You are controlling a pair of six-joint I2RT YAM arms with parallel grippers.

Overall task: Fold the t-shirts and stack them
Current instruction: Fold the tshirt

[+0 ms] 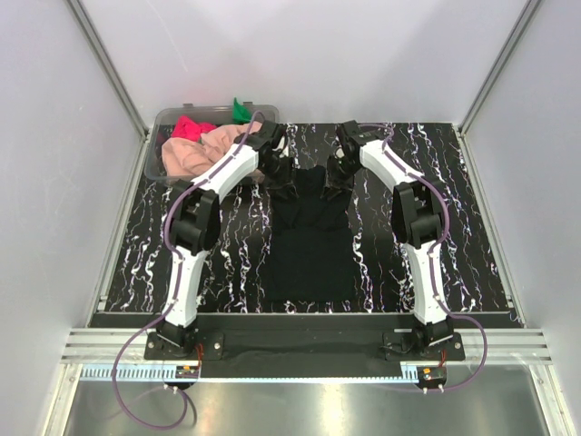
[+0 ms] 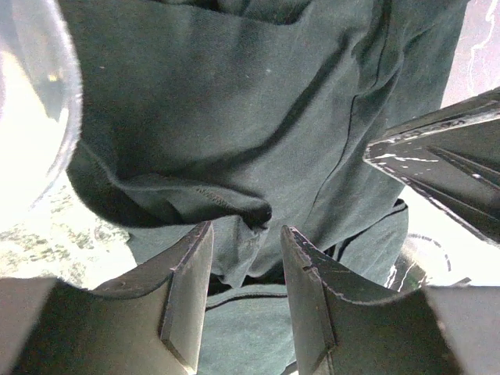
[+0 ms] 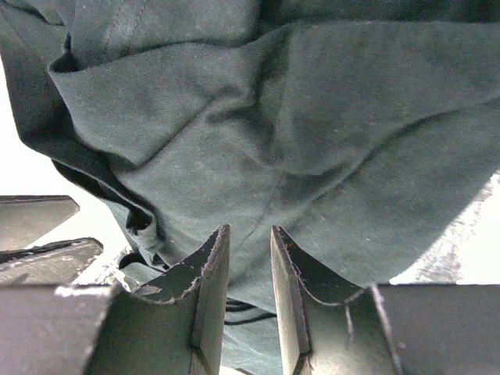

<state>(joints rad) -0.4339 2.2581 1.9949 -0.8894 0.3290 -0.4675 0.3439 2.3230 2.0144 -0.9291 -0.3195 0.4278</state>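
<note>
Pale grey walls (image 1: 300, 54) framed by aluminium posts (image 1: 109, 64) enclose a black marble-patterned mat (image 1: 454, 227) veined in white, which covers the table.

At the mat's centre lies a large black cloth t-shirt (image 1: 307, 259). Its near hem is flat toward 6 o'clock and its far end is bunched and raised toward 12 o'clock.

The left gripper (image 1: 289, 186) is part open over that raised end at 11 o'clock of the shirt. In its wrist view a stitched fold of dark cloth sits beyond its fingers (image 2: 191, 281). The right gripper (image 1: 334, 186), at 1 o'clock, is part open over the fabric too, with no cloth caught in the narrow gap between its fingers (image 3: 209, 273).

At 10 o'clock on the mat stands a clear plastic tub (image 1: 159, 150). It holds a crumpled peach-pink t-shirt (image 1: 195, 154), a bright pink-red t-shirt (image 1: 192, 127) and a green t-shirt (image 1: 240, 111).
</note>
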